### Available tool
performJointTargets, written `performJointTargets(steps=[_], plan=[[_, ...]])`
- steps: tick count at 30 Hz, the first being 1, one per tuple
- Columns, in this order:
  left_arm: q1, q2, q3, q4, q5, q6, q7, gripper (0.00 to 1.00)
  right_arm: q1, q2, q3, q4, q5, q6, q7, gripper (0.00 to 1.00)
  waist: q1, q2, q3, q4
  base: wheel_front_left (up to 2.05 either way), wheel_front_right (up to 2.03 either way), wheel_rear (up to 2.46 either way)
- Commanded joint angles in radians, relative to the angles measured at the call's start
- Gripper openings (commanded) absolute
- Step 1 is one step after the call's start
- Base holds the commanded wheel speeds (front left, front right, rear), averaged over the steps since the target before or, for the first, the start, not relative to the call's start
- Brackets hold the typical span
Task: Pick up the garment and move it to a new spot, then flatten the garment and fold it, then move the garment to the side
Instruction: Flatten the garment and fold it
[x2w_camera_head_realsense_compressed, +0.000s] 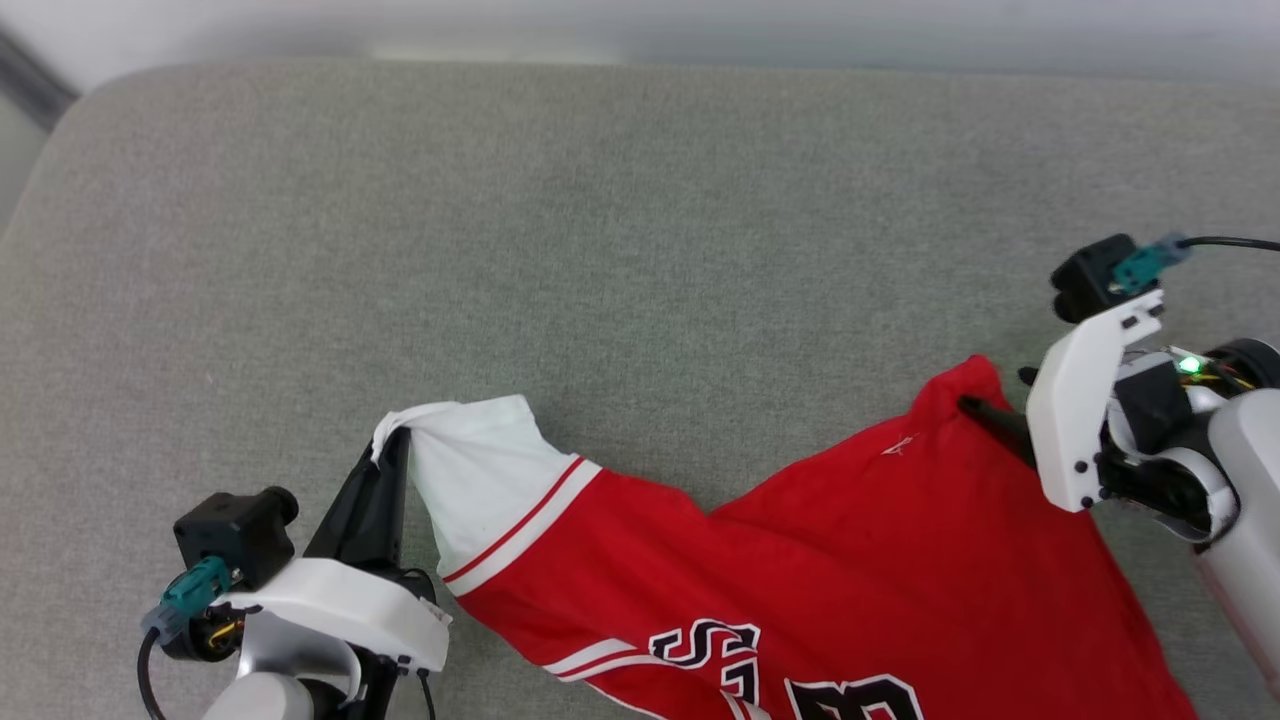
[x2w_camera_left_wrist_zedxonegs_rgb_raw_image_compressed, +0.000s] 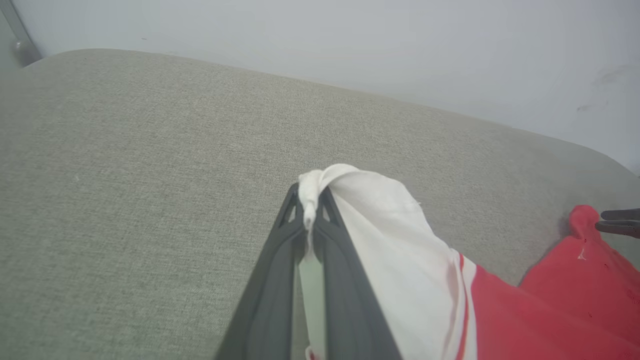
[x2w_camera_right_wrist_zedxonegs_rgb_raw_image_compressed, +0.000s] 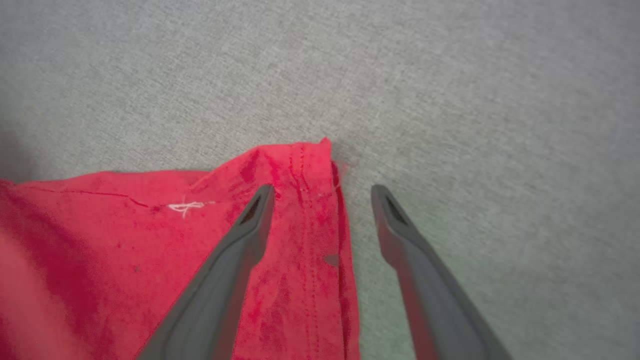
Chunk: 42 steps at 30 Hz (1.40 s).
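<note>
- Firmly pressed together, the left gripper's (x2w_camera_left_wrist_zedxonegs_rgb_raw_image_compressed: 309, 197) fingers pinch the white sleeve tip (x2w_camera_head_realsense_compressed: 480, 470) over the grey cushion (x2w_camera_head_realsense_compressed: 640, 220).
- Right gripper (x2w_camera_right_wrist_zedxonegs_rgb_raw_image_compressed: 322, 195), fingers apart, straddles the red hem corner (x2w_camera_right_wrist_zedxonegs_rgb_raw_image_compressed: 305, 165) on the cushion. It should close squarely first, then pull outward.
- Garment (x2w_camera_head_realsense_compressed: 850, 560) sags between them along the cushion's near edge.

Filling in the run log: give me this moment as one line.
left gripper: shut on garment sleeve | right gripper: open, straddling red corner | surface: grey cushion
</note>
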Motion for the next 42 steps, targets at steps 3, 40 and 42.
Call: performJointTargets(steps=[3,40,42], plan=[[-0.036,-0.009,0.003,0.009,0.006,-0.01,-0.019,0.0,-0.066,-0.026,0.121,0.044,0.043,0.0,0.06,1.0,-0.0001,0.0,0.067,0.025,0.0,0.0,0.0],[-0.651,0.09,0.039,0.263,0.004,-0.117,0.154,0.0,-0.444,0.146,-0.014,0.424,-0.138,0.0,-0.383,0.0,-0.0001,0.0,-0.049,-0.187,0.0,0.0,0.0],[-0.746,0.085,0.031,0.324,0.023,-0.13,0.166,0.0,-0.493,0.159,-0.052,0.445,-0.168,0.0,-0.414,0.0,-0.0001,0.0,-0.034,-0.197,0.0,0.0,0.0]])
